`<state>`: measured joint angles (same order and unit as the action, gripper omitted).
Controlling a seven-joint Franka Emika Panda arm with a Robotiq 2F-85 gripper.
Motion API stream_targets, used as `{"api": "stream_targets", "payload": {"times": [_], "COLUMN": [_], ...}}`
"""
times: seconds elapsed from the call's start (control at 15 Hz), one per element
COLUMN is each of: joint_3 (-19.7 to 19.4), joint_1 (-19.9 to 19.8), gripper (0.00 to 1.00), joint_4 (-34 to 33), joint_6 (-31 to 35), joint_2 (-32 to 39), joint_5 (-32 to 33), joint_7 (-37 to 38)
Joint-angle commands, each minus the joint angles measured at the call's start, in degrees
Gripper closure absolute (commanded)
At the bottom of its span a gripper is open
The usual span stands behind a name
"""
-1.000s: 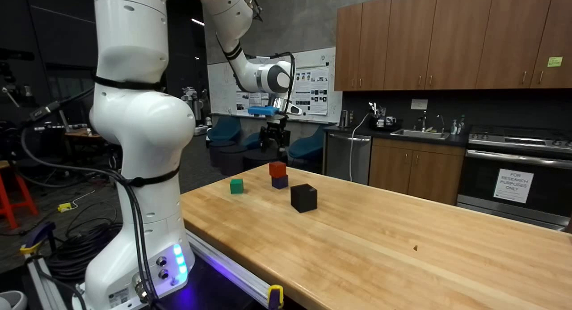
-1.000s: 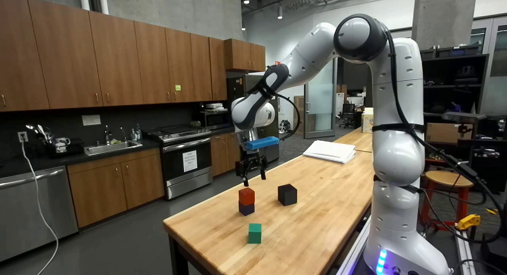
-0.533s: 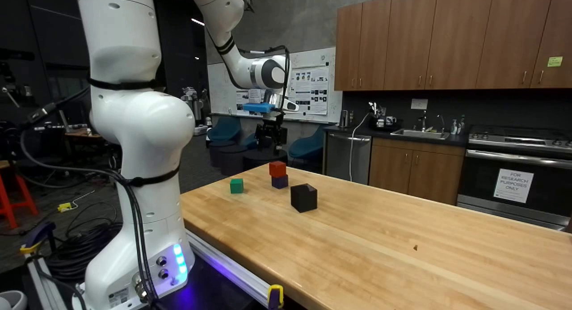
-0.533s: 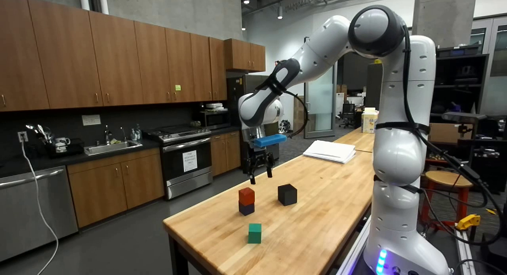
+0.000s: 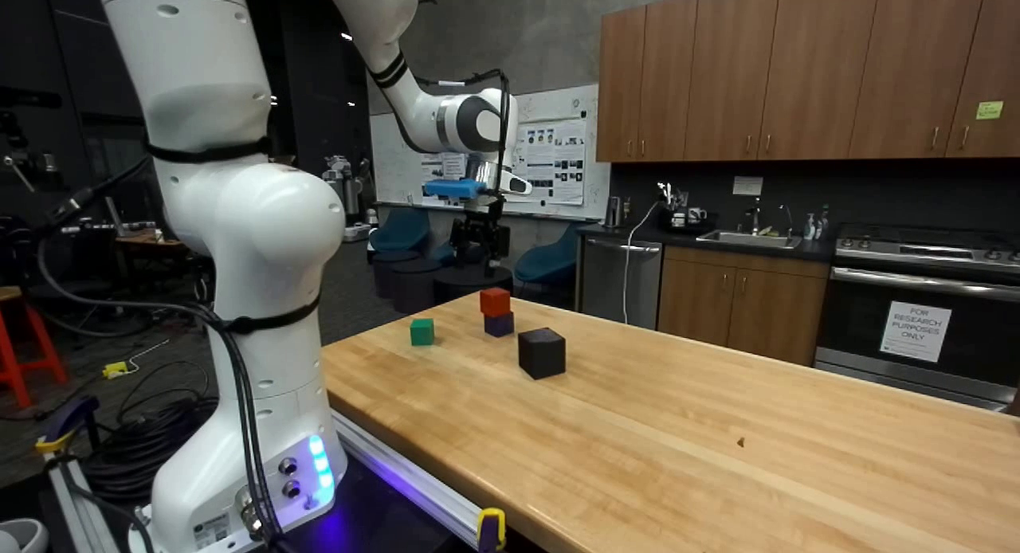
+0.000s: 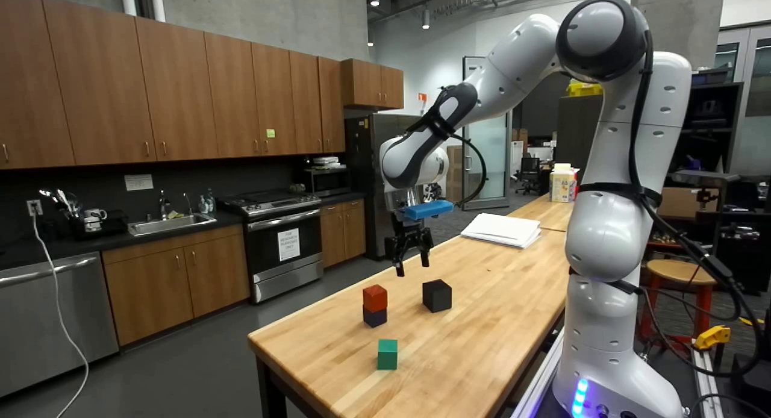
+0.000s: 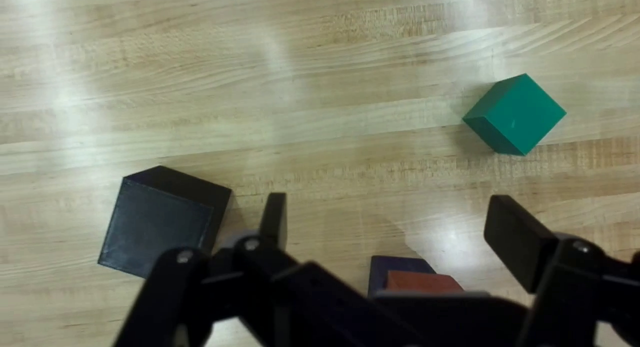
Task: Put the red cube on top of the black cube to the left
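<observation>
The red cube (image 5: 495, 302) sits on top of the smaller dark cube (image 5: 499, 324), the black cube, which looks bluish-purple. The stack shows in both exterior views, as the red cube (image 6: 375, 297) over the black cube (image 6: 375, 318). In the wrist view, the red cube (image 7: 422, 281) and the black cube (image 7: 392, 265) are partly hidden behind the gripper body. My gripper (image 6: 412, 267) is open and empty, above the table and apart from the stack. Its fingers (image 7: 390, 214) are spread wide in the wrist view, with bare table between the tips.
A bigger black cube (image 6: 437, 296) stands near the stack and shows in the wrist view (image 7: 155, 227). A green cube (image 6: 387, 355) stands nearer the table's end. White papers (image 6: 502, 229) and a carton (image 6: 563, 183) are farther along the wooden table (image 6: 482, 321).
The open gripper has risen slightly and moved away from the stack as the arm drew back toward its base. The cubes have not moved.
</observation>
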<state>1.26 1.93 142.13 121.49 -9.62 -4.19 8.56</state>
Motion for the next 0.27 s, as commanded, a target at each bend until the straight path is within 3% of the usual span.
{"api": "stream_targets", "payload": {"times": [0.0,0.2], "joint_3": [-0.7,-0.4], "joint_1": [-1.3,-1.4], "gripper": [0.0,0.0], "joint_4": [5.4,3.9], "joint_6": [1.2,0.2], "joint_2": [-6.2,-4.1], "joint_5": [0.7,0.0], "joint_7": [-1.9,-1.3]}}
